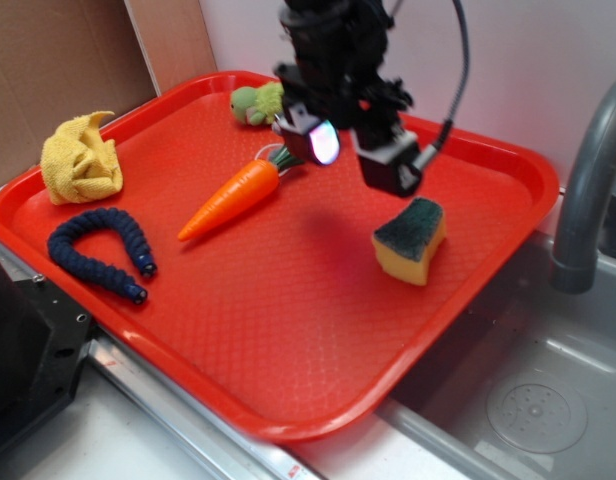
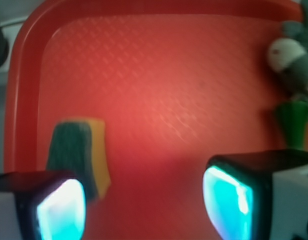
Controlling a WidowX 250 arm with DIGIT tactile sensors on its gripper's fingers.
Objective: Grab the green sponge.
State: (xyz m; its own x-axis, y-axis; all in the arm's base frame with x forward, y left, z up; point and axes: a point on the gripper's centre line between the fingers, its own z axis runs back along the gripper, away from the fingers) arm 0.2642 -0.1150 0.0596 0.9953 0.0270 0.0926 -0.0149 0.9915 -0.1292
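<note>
The green sponge (image 1: 410,240) has a dark green top over yellow-orange foam. It sits on the red tray (image 1: 288,330) near the tray's right edge. In the wrist view the green sponge (image 2: 76,150) lies at the lower left, partly behind the left finger. My gripper (image 1: 356,152) hovers above the tray, up and left of the sponge, jaws wide apart with nothing between them. In the wrist view my gripper (image 2: 144,205) shows two glowing cyan pads (image 2: 226,200) over bare tray.
An orange carrot (image 1: 233,197) lies mid-tray, its green top (image 2: 293,122) at the wrist view's right. A light green plush toy (image 1: 256,103) sits at the far rim. A yellow cloth (image 1: 82,157) and a dark blue beaded toy (image 1: 98,250) lie at left. A sink with grey faucet (image 1: 588,180) is at right.
</note>
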